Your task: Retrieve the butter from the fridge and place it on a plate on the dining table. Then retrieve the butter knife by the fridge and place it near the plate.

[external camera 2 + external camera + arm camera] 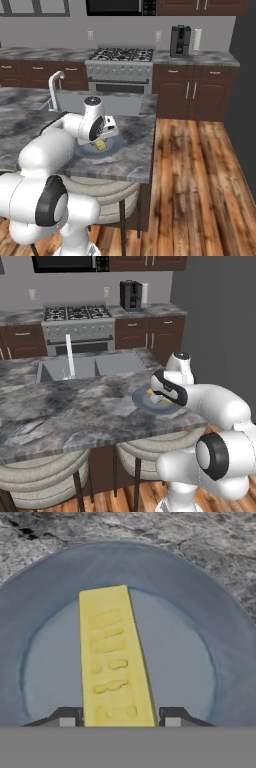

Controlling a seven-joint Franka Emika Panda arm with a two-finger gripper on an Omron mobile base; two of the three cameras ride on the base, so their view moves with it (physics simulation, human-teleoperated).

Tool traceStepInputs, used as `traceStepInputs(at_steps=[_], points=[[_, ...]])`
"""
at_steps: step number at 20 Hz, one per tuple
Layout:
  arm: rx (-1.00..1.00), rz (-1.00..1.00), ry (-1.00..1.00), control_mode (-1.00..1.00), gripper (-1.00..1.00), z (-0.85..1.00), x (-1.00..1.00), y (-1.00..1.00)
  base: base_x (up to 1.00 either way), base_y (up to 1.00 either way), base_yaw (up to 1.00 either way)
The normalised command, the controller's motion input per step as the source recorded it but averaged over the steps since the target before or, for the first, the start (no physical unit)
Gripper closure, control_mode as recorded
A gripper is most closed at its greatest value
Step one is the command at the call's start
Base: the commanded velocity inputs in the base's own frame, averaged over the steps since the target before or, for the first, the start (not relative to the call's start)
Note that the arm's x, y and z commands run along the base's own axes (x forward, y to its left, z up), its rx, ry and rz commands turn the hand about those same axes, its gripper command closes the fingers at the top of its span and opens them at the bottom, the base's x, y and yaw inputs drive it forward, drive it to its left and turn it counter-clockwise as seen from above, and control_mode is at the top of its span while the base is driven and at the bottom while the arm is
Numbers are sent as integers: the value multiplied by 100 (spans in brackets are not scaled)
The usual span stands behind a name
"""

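The arm hides most of the butter [115, 657] from the base cameras, but the hand view shows it lengthwise between the half-open gripper [119, 718] fingertips, over the plate [45, 592].

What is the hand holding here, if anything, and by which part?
The butter, gripped by its long sides around the middle, between the fingertips, over the plate.

arm [220, 411]: glossy white rounded links | joints: dark bands | finger tips [67, 717]: small, dark
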Motion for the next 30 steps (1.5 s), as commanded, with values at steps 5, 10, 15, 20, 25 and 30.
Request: traceStepInputs(at_steps=[5, 10, 15, 20, 25, 30], points=[[0, 2, 0, -100, 100, -8, 12, 0, 0, 0, 0], [0, 2, 0, -100, 100, -5, 9, 0, 0, 0, 0], [0, 1, 0, -100, 100, -13, 11, 0, 0, 0, 0], [0, 0, 0, -100, 100, -14, 6, 1, 0, 0, 0], [0, 0, 0, -100, -100, -7, 1, 2, 0, 0, 0], [0, 0, 0, -100, -100, 0, 0, 0, 0, 0, 0]])
